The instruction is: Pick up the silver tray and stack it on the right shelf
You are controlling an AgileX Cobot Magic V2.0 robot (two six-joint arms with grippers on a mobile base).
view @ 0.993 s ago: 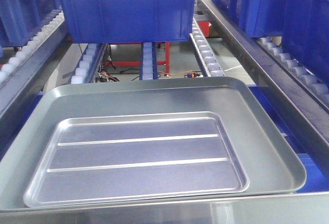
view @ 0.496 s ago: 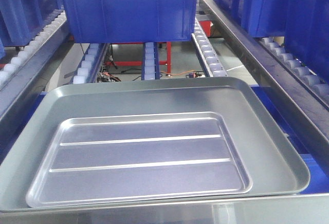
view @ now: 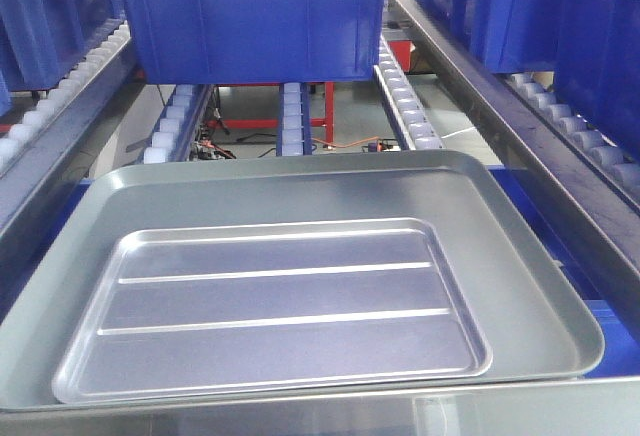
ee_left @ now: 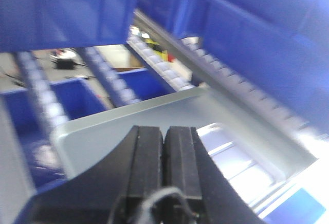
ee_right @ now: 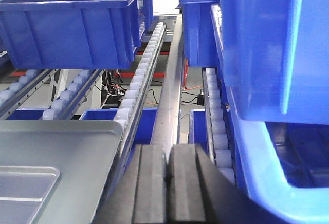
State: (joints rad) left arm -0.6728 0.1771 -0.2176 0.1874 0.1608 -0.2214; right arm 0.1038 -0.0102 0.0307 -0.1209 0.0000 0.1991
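The silver tray (view: 275,311) lies on the roller rack, below a blue bin (view: 250,16) at 12 o'clock. The left gripper (ee_left: 164,152) and right gripper (ee_right: 167,183) hang above, both pincers clenched, holding nothing.

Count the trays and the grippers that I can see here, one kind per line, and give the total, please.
Ribbed silver tray: 1
Grippers: 2, the left gripper and the right gripper
Total: 3
The metal edge at the bottom of the front view is cut off, so it is not counted.
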